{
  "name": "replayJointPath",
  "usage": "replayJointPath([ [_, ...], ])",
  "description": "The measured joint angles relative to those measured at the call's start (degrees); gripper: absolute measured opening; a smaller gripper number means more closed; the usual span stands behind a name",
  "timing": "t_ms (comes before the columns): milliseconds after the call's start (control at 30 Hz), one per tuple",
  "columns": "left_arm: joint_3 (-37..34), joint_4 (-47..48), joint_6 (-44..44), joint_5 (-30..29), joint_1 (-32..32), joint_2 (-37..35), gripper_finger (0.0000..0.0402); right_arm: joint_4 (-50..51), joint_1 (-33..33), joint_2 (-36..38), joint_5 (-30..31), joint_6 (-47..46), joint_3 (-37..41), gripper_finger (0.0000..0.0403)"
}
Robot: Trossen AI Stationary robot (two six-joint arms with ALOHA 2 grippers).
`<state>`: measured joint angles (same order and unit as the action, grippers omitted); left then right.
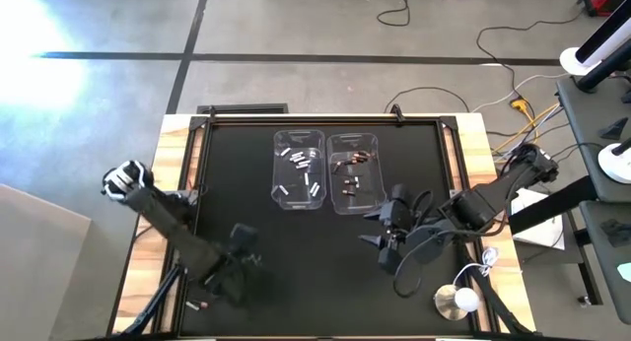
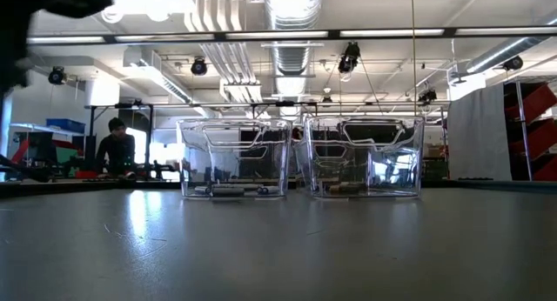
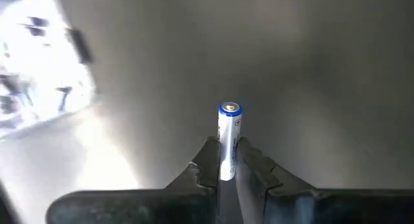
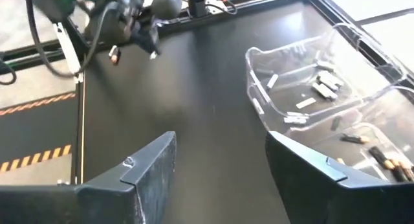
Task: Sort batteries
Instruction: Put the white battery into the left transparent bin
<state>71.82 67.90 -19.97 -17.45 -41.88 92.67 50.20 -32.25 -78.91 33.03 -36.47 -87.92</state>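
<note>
Two clear bins stand side by side at the table's far middle. The left bin [image 1: 299, 169] holds silvery-white batteries [image 1: 306, 173], and the right bin [image 1: 355, 171] holds dark batteries [image 1: 353, 188]. My left gripper [image 1: 237, 267] hangs over the near left of the black mat, shut on one silvery-white battery [image 3: 229, 123] with a blue-ringed end. My right gripper [image 1: 375, 230] is raised just in front of the right bin. It is open, with nothing between its fingers [image 4: 152, 169], and points toward the table's left. In the low view the bins [image 2: 233, 157] show, and part of my left gripper shows dark at the upper left. My left gripper pinches the battery's lower part [image 3: 226, 160] between its two fingertips. The fingers point steeply down at the mat and the battery lies along them. Its blue-ringed end [image 3: 230, 109] sticks out past the tips, clear of the mat.
Two small loose pieces [image 1: 197, 306] lie at the near left edge. A white round object [image 1: 458, 300] and cables sit at the near right corner. Bare black mat [image 1: 306, 262] stretches between my two grippers. A person [image 2: 116, 144] stands far behind the table.
</note>
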Motion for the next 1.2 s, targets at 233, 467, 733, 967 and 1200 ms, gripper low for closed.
replayJointPath([
  [233, 6.94, -2.36, 7.92, -2.38, 15.62, -4.07, 0.0008, 5.45, 0.02, 3.90, 0.07, -3.57, 0.00, 0.0245],
  [467, 19.48, -7.33, 16.33, 4.69, 32.40, 0.32, 0.0008, 10.76, 0.02, 6.83, 0.95, -5.54, 0.00, 0.0242],
  [733, 35.39, -6.95, 20.30, 13.07, 46.03, 12.87, 0.0008, 11.09, 0.04, 8.38, 2.11, -5.58, 0.02, 0.0239],
  [967, 46.57, 4.42, 23.03, 17.99, 51.81, 26.66, 0.0008, 12.71, 0.02, 8.44, 1.38, -7.35, 0.02, 0.0251],
  [1200, 49.58, 14.58, 24.91, 17.91, 55.01, 30.61, 0.0008, 19.25, -0.13, 8.31, -0.50, -13.20, 0.04, 0.0251],
])
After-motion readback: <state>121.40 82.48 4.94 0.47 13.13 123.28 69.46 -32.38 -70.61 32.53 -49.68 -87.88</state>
